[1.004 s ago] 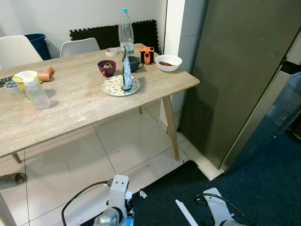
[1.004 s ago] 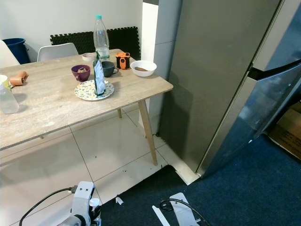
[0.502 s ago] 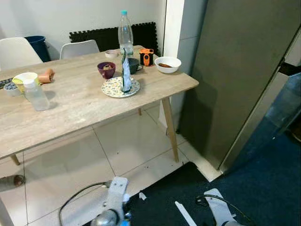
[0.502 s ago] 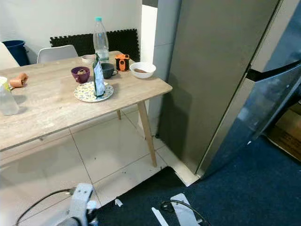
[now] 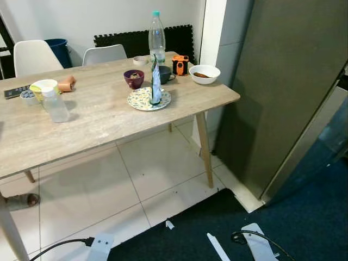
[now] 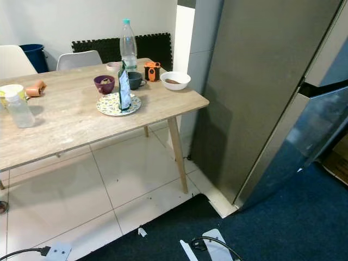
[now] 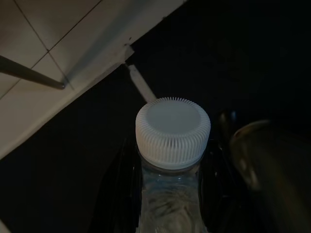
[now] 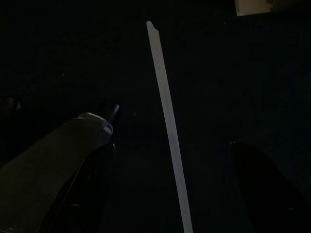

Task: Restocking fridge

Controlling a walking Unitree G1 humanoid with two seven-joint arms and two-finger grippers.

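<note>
Left eye view took in the biggest thing first: the tall grey fridge (image 5: pixel 288 81) filled the side from one to four o'clock, its glossy door shut. Next in size, the long wooden table (image 5: pixel 98 117) ran from nine to one o'clock over pale floor tiles (image 5: pixel 152 174), with a dark blue carpet (image 5: pixel 304 228) at five o'clock. Two white chairs (image 5: pixel 32 54) stood behind the table at eleven o'clock.

On the table a tall clear water bottle (image 5: pixel 157 37) with a teal cap stood at twelve, near a white bowl (image 5: pixel 205 73), a purple bowl (image 5: pixel 134 78) and a patterned plate (image 5: pixel 148 99) bearing an upright pouch (image 5: pixel 156 81). A small clear bottle (image 5: pixel 55 104) stood at ten o'clock.

In the left wrist view the left gripper (image 7: pixel 167 194) was pinching a clear plastic bottle (image 7: pixel 170 204) just below its neck, one black finger (image 7: pixel 124 189) on each side; its ribbed white cap (image 7: pixel 172 132) faced the camera, above dark carpet. In the right wrist view the right gripper (image 8: pixel 165 189) hung with its fingers spread wide over the carpet, a white strip (image 8: pixel 167 121) between them.
</note>
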